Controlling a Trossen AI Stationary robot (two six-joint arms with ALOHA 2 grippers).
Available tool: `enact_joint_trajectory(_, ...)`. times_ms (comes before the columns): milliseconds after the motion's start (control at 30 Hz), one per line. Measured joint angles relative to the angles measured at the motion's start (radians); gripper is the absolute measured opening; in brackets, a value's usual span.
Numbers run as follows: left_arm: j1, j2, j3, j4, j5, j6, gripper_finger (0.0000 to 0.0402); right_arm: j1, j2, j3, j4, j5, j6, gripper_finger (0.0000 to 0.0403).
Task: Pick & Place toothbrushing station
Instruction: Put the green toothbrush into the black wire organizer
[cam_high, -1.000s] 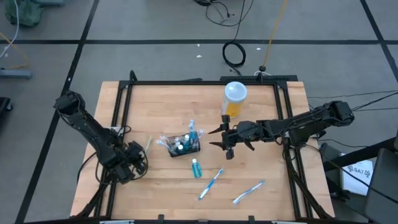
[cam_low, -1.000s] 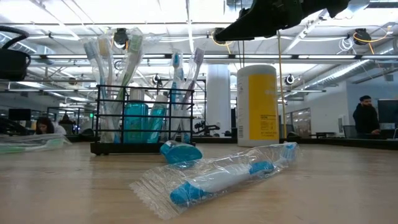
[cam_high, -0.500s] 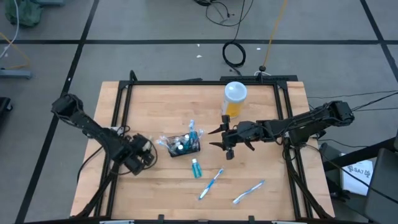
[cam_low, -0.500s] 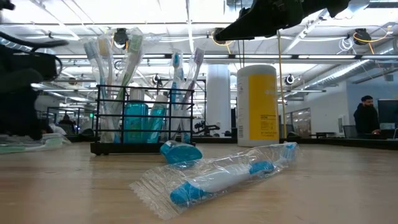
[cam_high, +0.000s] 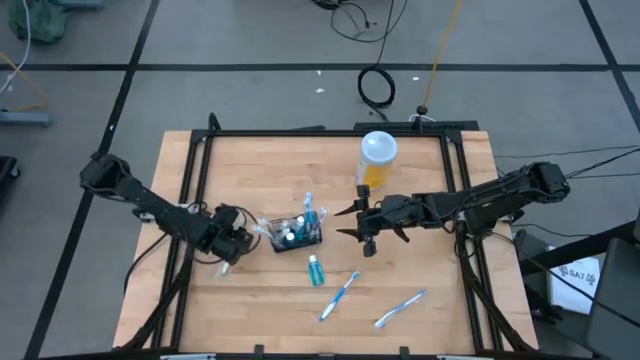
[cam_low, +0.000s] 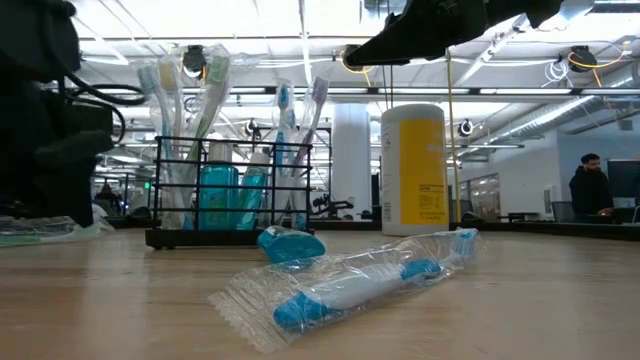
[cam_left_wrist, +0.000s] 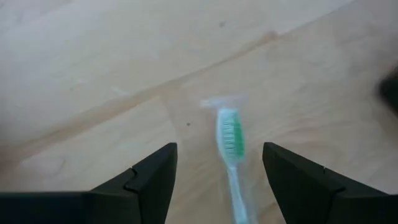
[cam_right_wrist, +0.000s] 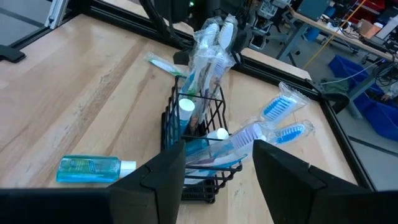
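Note:
The black wire basket (cam_high: 296, 232) stands on the wooden table and holds several wrapped toothbrushes and teal tubes upright; it also shows in the low view (cam_low: 230, 190) and the right wrist view (cam_right_wrist: 199, 137). My left gripper (cam_high: 232, 245) is open just left of the basket, over a green-bristled wrapped toothbrush (cam_left_wrist: 230, 140) that lies flat on the table between its fingers (cam_left_wrist: 155, 174) without touching them. My right gripper (cam_high: 362, 228) hovers open and empty right of the basket, above the table.
A teal tube (cam_high: 314, 270) and two wrapped blue toothbrushes (cam_high: 340, 295) (cam_high: 400, 308) lie on the table near of the basket. A yellow canister with a white lid (cam_high: 377, 158) stands at the far side. A black frame (cam_high: 300, 133) borders the table.
My left gripper has moved from the table's near left toward the right and far side, up to the basket's left, and now stands over the green toothbrush.

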Motion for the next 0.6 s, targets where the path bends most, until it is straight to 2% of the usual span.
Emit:
enact_joint_trajectory(133,0.045,0.0,-0.014,0.022,0.032,0.048,0.0242,0.0,0.0,0.0,0.0,0.0,0.0,0.0181)
enact_joint_trajectory(233,0.067,0.0,-0.045,0.071,0.036,0.072,0.0223,0.0,0.0,0.0,0.0,0.0,0.0,0.0181)
enact_joint_trajectory(333,0.076,-0.002,-0.071,0.124,0.034,0.091,0.0191,0.0,0.0,0.0,0.0,0.0,0.0,0.0181)
enact_joint_trajectory(600,0.076,-0.001,-0.076,0.134,0.031,0.09,0.0092,0.0,0.0,0.0,0.003,0.0,0.0,0.018)
